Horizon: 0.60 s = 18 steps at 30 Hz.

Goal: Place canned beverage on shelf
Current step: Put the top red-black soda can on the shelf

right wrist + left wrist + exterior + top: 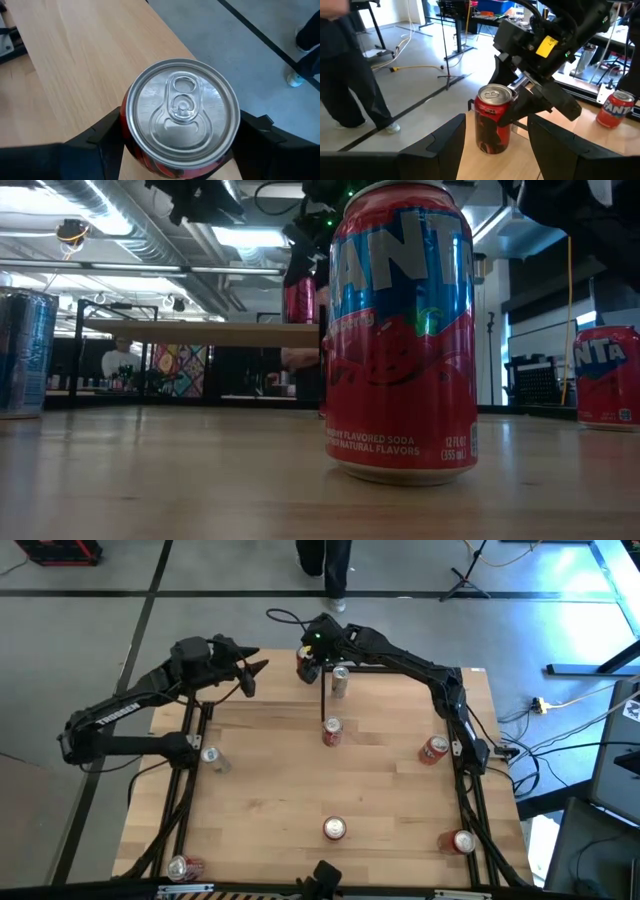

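Near: Fanta can [402, 330] fills low-view centre | mid: right gripper [310, 662] top centre of high view, fingers clamped on red can [492, 118] standing on shelf [200, 333] edge | far: left gripper [252, 673] upper left, fingers apart, facing it.

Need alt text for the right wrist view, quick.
Looking straight down on a red can's silver top, unopened tab, gripped between the right hand's two dark fingers. Below it lie the light-wood shelf and grey floor.
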Tool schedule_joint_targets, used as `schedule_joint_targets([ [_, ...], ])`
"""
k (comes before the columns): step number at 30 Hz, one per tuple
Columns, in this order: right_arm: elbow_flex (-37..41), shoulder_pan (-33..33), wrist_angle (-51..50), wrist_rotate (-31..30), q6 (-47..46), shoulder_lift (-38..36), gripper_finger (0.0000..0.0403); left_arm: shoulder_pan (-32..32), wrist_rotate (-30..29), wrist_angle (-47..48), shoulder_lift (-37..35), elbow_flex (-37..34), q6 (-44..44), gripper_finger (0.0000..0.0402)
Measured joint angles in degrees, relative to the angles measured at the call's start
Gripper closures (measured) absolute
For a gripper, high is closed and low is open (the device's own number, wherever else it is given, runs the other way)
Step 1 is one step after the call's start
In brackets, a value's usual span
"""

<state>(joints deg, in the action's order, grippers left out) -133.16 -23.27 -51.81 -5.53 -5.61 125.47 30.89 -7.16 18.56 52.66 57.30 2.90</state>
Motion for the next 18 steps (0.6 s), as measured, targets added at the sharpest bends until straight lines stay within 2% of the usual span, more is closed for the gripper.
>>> schedule_joint_targets([
  [4,0.00,0.00,-0.02,0.03,-0.02,0.00,0.0133,0.00,0.00,-0.02,0.01,0.00,-0.02,0.0192],
  [6,0.00,0.00,-0.14,0.05,-0.02,0.00,0.0099,0.00,0.00,-0.02,0.03,0.00,-0.02,0.0192],
  [8,0.00,0.07,-0.23,0.12,-0.17,0.02,0.0047,0.00,0.00,-0.04,0.03,0.00,-0.02,0.0192],
  [10,-0.48,0.04,-0.95,0.18,-0.20,0.02,0.0021,0.02,0.00,-0.03,0.03,0.00,-0.02,0.0192],
  [14,-1.24,0.04,-2.69,0.75,-0.01,-1.89,0.0055,0.02,0.00,-0.04,0.03,-0.01,-0.04,0.0192],
  [18,-1.90,0.76,-8.96,2.18,-0.04,-6.23,0.0093,0.02,0.00,-0.06,0.03,-0.02,-0.04,0.0192],
])
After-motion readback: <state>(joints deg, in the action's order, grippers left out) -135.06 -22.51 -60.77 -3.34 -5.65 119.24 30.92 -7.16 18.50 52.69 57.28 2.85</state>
